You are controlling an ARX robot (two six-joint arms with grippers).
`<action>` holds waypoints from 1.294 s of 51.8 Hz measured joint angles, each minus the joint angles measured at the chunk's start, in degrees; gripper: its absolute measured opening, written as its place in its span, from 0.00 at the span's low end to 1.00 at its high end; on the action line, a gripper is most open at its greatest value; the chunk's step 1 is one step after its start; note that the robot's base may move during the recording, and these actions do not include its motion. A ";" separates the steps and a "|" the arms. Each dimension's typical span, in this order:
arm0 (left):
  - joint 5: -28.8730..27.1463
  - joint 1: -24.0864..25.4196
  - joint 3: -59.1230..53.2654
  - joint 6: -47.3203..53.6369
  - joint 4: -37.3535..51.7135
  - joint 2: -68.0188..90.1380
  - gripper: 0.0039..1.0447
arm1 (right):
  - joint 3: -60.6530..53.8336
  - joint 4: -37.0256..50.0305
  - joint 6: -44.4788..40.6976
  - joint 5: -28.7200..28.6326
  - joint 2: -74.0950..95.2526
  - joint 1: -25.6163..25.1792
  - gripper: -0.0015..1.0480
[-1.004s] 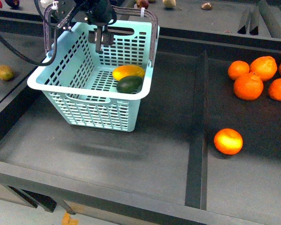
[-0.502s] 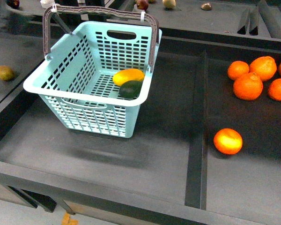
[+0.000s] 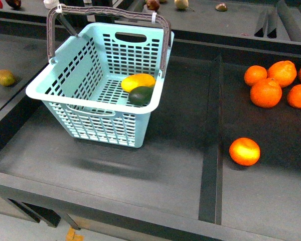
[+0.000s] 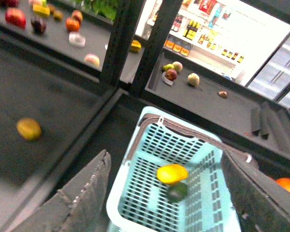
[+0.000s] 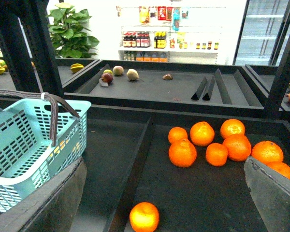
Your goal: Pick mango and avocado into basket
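The mango [image 3: 137, 81] and avocado [image 3: 140, 95] are lodged inside the basket [image 3: 65, 95] (touching); both claws are spread, empty. Spilling is risked if the tilted-looking basket is knocked.

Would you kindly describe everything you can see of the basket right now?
The basket is light teal, plastic-looking, with slotted walls and base and an oval hand hole in its far wall. Its brown-grey handles stand raised over the opening. It looks tilted in the front view, on or just above the dark shelf; contact is unclear. Inside, by its right wall, the mango lies touching the avocado. No tool touches it.
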 joint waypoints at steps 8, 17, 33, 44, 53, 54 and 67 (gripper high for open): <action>-2.03 -2.80 -9.86 13.35 6.01 -7.23 0.35 | 0.00 0.00 0.00 0.00 0.00 0.00 0.93; -4.11 -5.18 -16.61 15.41 6.25 -12.72 0.03 | 0.00 0.00 0.00 0.00 -0.02 0.00 0.93; -10.12 -11.26 -24.83 15.98 2.40 -25.42 0.02 | 0.00 0.00 0.00 0.00 -0.02 0.00 0.93; -10.25 -11.32 -27.56 16.09 -2.86 -33.42 0.02 | 0.00 0.00 0.00 0.00 -0.02 0.00 0.93; -10.25 -11.32 -29.68 16.20 -3.76 -37.51 0.02 | 0.00 0.00 0.00 0.00 -0.02 0.00 0.93; -10.25 -11.32 -29.68 16.20 -4.31 -38.03 0.02 | 0.00 0.00 0.00 0.00 0.00 0.00 0.93; -10.23 -11.32 -29.70 16.22 -13.38 -47.56 0.02 | 0.00 0.00 0.00 0.00 -0.02 0.00 0.93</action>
